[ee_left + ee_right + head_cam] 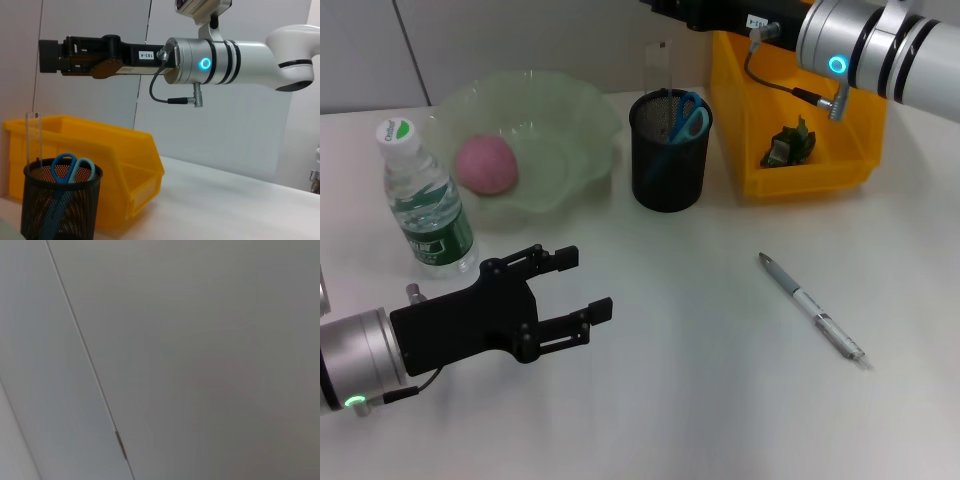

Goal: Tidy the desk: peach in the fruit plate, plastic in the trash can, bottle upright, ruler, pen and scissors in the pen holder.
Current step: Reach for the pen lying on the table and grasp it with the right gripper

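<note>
A pink peach point(485, 165) lies in the pale green fruit plate point(570, 125). The water bottle point(425, 200) stands upright left of the plate. The black mesh pen holder point(669, 160) holds blue scissors point(688, 116) and a clear ruler point(660, 65); both also show in the left wrist view, scissors point(67, 170) and ruler point(31, 137). Green plastic point(790, 143) lies in the yellow trash can point(810, 175). A silver pen point(812, 306) lies on the table to the right. My left gripper point(586, 285) hovers open and empty near the bottle. My right gripper point(49, 50) is raised above the pen holder.
The white table point(700, 380) carries all these things. The right arm point(880, 45) reaches across the top right, over the yellow trash can. A grey wall panel fills the right wrist view.
</note>
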`<state>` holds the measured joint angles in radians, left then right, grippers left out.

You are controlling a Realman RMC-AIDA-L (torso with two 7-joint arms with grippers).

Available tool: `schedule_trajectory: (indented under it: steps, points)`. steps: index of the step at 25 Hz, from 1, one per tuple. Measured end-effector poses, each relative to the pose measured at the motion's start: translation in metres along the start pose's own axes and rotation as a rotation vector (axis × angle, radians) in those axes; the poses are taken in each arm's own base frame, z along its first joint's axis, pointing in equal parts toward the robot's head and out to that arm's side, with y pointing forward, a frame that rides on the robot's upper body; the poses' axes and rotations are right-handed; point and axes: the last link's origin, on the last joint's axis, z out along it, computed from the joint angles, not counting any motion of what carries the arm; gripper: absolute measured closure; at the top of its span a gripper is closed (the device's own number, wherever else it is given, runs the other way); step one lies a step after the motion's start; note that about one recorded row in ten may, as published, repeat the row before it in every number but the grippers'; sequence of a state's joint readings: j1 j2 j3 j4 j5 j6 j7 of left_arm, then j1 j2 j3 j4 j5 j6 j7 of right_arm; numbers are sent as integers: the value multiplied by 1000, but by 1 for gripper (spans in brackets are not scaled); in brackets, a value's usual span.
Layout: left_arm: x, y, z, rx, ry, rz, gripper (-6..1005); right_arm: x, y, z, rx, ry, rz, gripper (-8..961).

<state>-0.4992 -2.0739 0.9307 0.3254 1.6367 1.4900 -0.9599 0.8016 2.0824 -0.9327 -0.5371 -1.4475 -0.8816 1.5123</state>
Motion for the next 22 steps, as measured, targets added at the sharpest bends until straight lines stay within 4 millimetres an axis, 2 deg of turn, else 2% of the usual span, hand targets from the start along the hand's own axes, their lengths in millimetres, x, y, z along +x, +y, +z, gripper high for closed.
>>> schedule_trajectory:
  steps: [6,13,17,22]
  points:
    - [3,-1,4,-5,3,6,212,-6,3,-4,-33,-33,6,332]
    - [4,-1,5,-9,3,9,212,-14,6,-22,-94,-70,-7,332]
    - [4,-1,6,-12,4,0,213,-23,7,-38,-126,-100,-16,224]
    - [3,-1,6,-10,3,-1,213,-29,11,-44,-167,-99,0,148]
